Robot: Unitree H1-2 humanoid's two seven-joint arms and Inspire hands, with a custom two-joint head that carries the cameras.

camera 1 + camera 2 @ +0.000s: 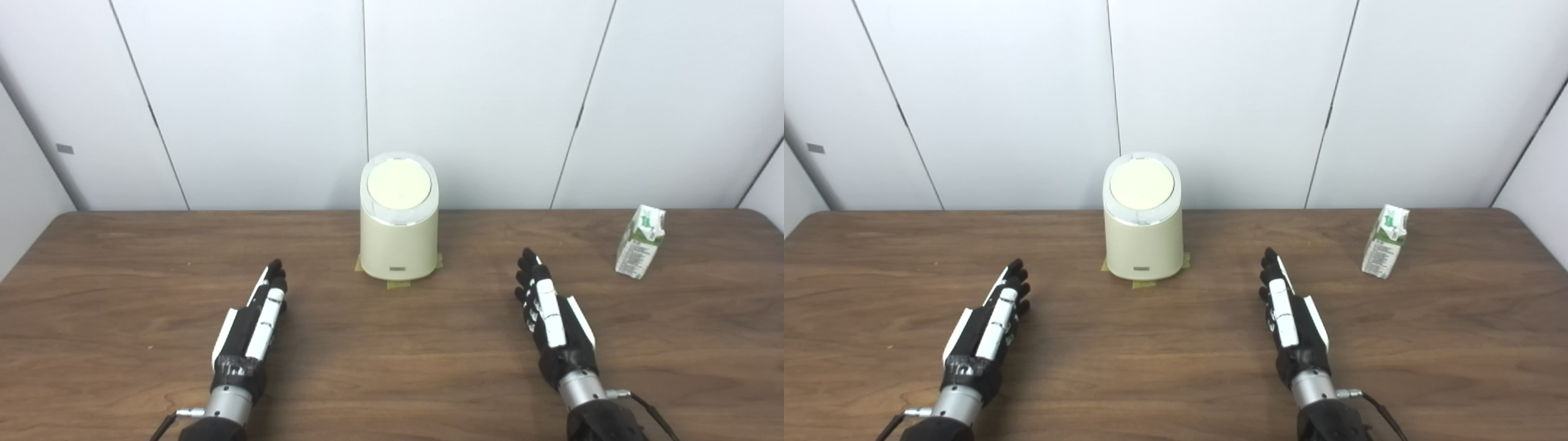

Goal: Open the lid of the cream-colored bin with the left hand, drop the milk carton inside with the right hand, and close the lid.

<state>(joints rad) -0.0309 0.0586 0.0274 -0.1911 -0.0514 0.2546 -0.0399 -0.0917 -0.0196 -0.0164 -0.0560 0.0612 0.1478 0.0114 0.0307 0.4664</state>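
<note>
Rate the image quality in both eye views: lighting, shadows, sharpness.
Left eye view: even, soft lighting, only faint shadows beside the bin and milk carton; the carton's print is too soft to read. Right eye view: same flat light, no strong glare on the table; the left hand and right hand look slightly blurred at the edges.

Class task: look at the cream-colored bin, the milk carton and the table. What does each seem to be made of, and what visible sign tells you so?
Bin: probably plastic, smooth with a soft sheen and a paler ring around its lid.
Milk carton: likely printed paperboard, with folded gable top and green-and-white print.
Table: dark wood or wood-look laminate; grain streaks show, but which cannot be told.
</note>
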